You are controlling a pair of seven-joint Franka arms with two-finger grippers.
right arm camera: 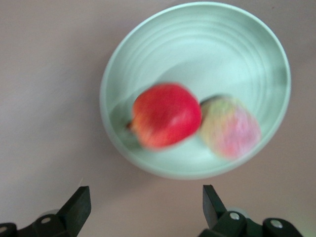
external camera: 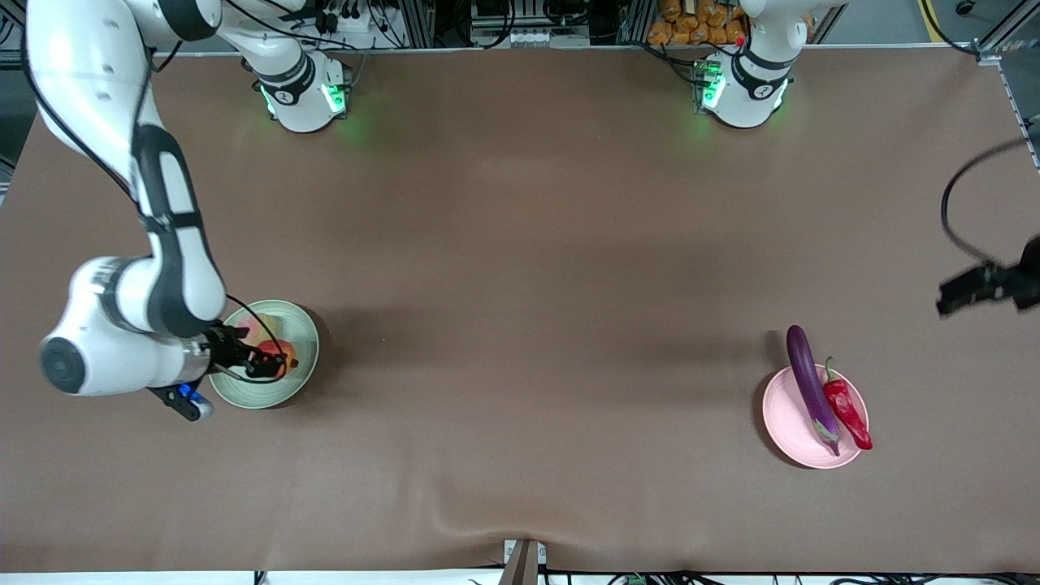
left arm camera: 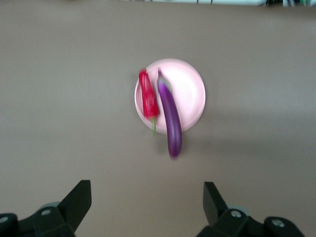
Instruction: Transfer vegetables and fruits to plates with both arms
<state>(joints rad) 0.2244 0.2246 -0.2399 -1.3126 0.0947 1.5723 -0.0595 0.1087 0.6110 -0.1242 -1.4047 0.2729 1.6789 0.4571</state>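
On the pale green plate a red pomegranate lies touching a pale yellow-green fruit with a pink blush. My right gripper hangs over this plate, open, with nothing between its fingers. The pale pink plate carries the purple eggplant and the red chili pepper side by side; the eggplant's thick end sticks out past the rim. My left gripper is open and empty, up in the air toward the left arm's end of the table, apart from the pink plate.
The brown table top stretches bare between the two plates. Both arm bases glow green along the table's edge farthest from the front camera. A black cable loops above the left gripper.
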